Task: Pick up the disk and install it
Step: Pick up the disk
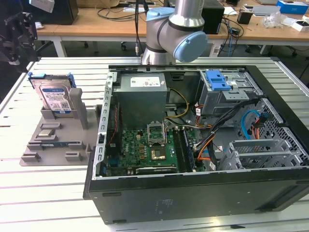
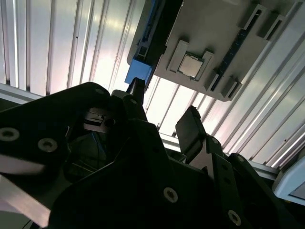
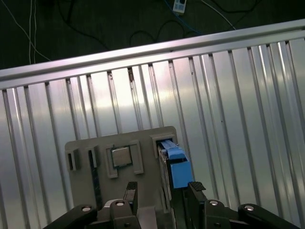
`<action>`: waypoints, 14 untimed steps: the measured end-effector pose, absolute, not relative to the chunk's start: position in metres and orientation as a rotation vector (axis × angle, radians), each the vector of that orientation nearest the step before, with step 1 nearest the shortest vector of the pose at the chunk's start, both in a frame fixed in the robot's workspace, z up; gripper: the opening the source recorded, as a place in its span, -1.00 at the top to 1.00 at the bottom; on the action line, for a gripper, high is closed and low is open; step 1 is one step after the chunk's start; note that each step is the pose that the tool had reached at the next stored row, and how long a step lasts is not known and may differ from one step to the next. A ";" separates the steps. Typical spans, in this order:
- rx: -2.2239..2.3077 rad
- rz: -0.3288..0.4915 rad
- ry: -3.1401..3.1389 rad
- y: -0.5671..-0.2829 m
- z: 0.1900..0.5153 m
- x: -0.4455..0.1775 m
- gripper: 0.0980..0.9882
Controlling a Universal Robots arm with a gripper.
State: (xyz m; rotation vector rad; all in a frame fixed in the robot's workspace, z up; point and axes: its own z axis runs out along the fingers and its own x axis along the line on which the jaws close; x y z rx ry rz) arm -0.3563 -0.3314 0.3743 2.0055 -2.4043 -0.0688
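the disk (image 1: 55, 99) stands on edge in a grey holder (image 1: 72, 140) on the worktop (image 1: 48, 193), at the exterior view's left of the open case (image 1: 193, 193). the tool (image 3: 163, 192) hangs above it, fingers (image 3: 131, 190) apart and holding nothing, clear of the disk's blue rail. a chip (image 3: 120, 156) lies in the holder beside the disk.

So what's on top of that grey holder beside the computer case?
The disk stands on edge in a slot of the grey holder, which covers its lower edge. A square silver chip lies in a recess beside it.
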 end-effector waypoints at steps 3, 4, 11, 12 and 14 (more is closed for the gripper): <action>2.005 -0.069 -2.404 -0.331 0.371 -0.356 0.00; 2.006 -0.069 -2.405 -0.330 0.369 -0.356 0.00; 2.006 -0.069 -2.404 -0.327 0.356 -0.356 0.00; 2.005 -0.069 -2.404 -0.326 0.353 -0.356 0.00; 2.006 -0.069 -2.404 -0.325 0.350 -0.356 0.00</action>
